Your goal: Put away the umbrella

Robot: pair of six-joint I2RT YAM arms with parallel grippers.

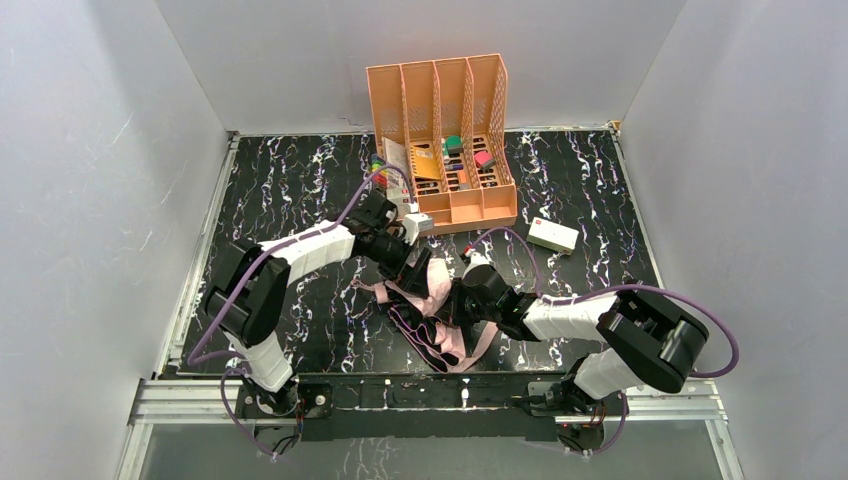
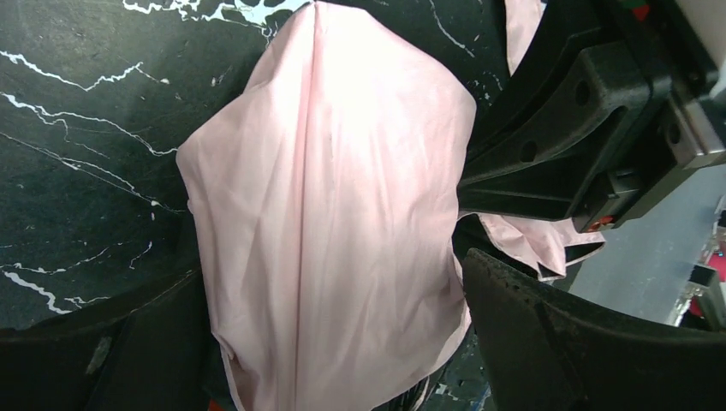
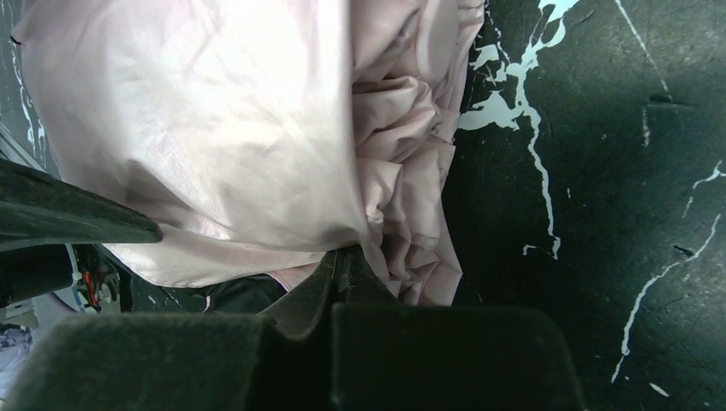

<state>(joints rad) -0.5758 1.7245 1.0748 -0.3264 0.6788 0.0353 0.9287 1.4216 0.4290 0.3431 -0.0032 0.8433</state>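
The umbrella (image 1: 440, 340) lies crumpled on the black marbled table between the two arms, pale pink fabric with black folds and a thin strap. My left gripper (image 1: 416, 264) is over its far end. In the left wrist view its jaws stand wide apart (image 2: 334, 274), and a sheet of pink fabric (image 2: 325, 171) fills the gap between them. My right gripper (image 1: 456, 300) is at the middle of the bundle. In the right wrist view its jaws (image 3: 351, 257) are closed together on a fold of the pink fabric (image 3: 214, 128). Ribs and handle are hidden.
An orange desk organiser (image 1: 445, 140) with several upright slots and small items stands at the back centre, close behind the left gripper. A small white box (image 1: 553, 234) lies to its right. The right arm's wrist (image 2: 582, 128) is close beside the left gripper.
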